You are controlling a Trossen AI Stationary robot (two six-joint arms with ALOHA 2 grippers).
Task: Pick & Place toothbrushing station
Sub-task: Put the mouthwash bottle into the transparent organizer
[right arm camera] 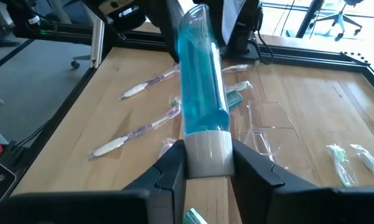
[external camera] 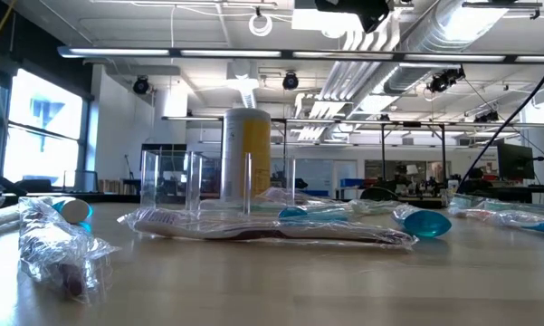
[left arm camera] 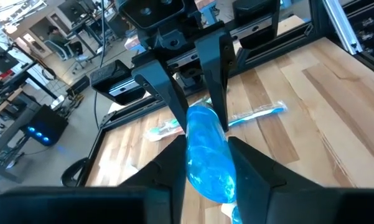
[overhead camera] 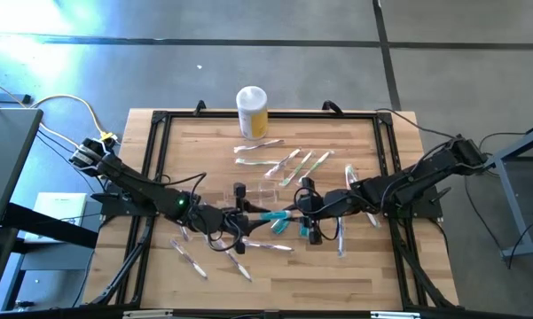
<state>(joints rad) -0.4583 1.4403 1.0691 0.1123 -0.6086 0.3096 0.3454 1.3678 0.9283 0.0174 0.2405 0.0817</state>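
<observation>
A: What's on the wood table (overhead camera: 355, 266)?

B: I see both grippers clamping 1 blue tube (overhead camera: 276, 217) between them: left gripper (overhead camera: 240, 216), right gripper (overhead camera: 307, 215). Clear station (overhead camera: 264, 191) just behind, 1 yellow jar (overhead camera: 252, 112) farthest, open workshop beyond.

A lab: exposed ceiling ducts (external camera: 407, 41), monitors (external camera: 514, 161), benches beyond.

Wrapped brushes (overhead camera: 288, 166) crowd the clear station (overhead camera: 264, 191) at rear; yellow jar (overhead camera: 252, 112) beyond. Your near table edge (overhead camera: 275, 297) has free room.
</observation>
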